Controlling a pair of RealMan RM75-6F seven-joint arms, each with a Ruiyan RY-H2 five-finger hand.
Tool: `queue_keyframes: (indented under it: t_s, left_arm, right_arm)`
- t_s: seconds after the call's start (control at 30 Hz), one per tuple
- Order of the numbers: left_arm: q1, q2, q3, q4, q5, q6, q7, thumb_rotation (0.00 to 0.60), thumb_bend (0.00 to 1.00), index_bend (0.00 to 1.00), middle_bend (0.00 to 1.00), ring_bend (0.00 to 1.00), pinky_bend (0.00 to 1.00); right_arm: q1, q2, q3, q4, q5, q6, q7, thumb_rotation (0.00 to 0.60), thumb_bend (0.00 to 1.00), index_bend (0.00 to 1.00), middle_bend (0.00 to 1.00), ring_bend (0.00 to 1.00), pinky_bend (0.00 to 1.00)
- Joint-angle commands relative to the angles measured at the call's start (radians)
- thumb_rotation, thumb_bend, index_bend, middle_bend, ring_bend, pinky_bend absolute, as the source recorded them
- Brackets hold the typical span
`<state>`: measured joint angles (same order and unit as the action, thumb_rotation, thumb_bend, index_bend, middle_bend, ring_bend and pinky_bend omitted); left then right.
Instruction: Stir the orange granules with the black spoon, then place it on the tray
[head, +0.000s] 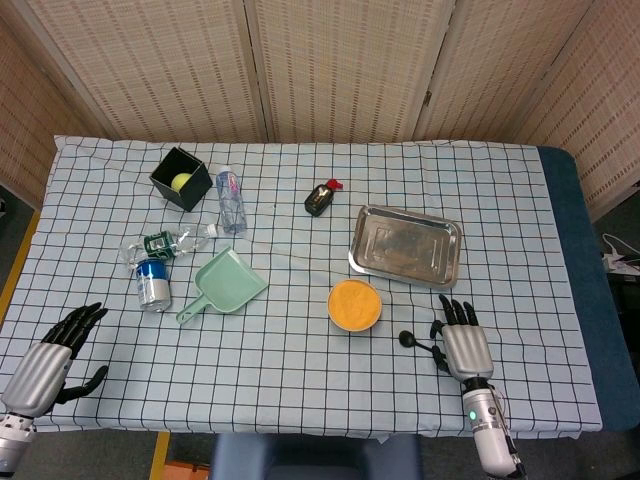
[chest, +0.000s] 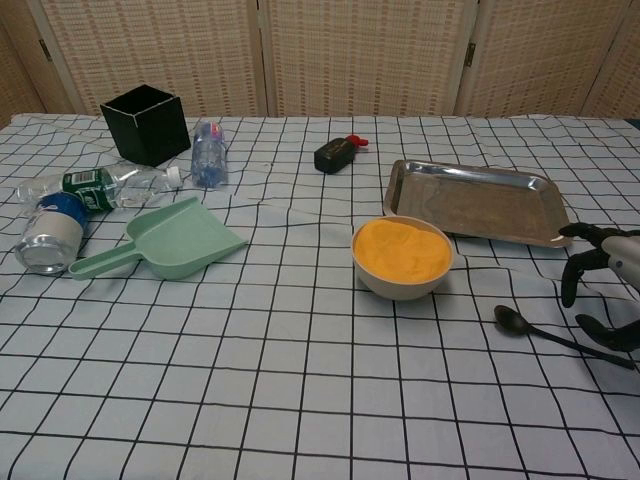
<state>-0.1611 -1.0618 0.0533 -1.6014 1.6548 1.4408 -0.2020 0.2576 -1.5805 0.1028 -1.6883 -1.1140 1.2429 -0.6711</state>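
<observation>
- Head view is showing the black spoon (head: 420, 344) lying flat on the tabletop near the front edge, toward the right corner, just right of the bowl of orange granules (head: 354, 304); its bowl end is pointing toward the granules and its handle is running rightward and toward the front edge.
- The right robot hand (head: 461, 347) is hovering over the handle end with fingers spread, holding nothing; whether it is touching the handle is hard to tell.
- The left robot hand (head: 48, 355) is sitting open at the front left corner, well apart from the spoon, so the right one is nearer.
- The tray (head: 452, 236) is lying behind the spoon, toward the back edge.
- No writing is readable on anything.
</observation>
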Motion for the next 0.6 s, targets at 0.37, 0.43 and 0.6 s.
queue_keyframes:
  t_s: [0.37, 0.43, 0.6]
  left_arm:
    - [-0.005, 0.0, 0.002, 0.002, 0.003, -0.006, -0.006, 0.6, 0.37, 0.0, 0.0, 0.0, 0.17]
    - [-0.005, 0.001, 0.002, 0.002, 0.004, -0.005, -0.008, 0.6, 0.37, 0.0, 0.0, 0.0, 0.17]
    - [-0.004, 0.004, 0.002, 0.001, 0.004, -0.002, -0.014, 0.6, 0.37, 0.0, 0.0, 0.0, 0.17]
  right_arm:
    - [0.017, -0.033, -0.02, 0.043, 0.033, 0.003, -0.009, 0.6, 0.38, 0.44, 0.0, 0.0, 0.0]
    - [0.02, -0.04, -0.022, 0.049, 0.034, 0.002, -0.008, 0.6, 0.38, 0.44, 0.0, 0.0, 0.0]
    - [0.026, -0.06, -0.025, 0.066, 0.035, 0.01, -0.009, 0.6, 0.37, 0.44, 0.0, 0.0, 0.0]
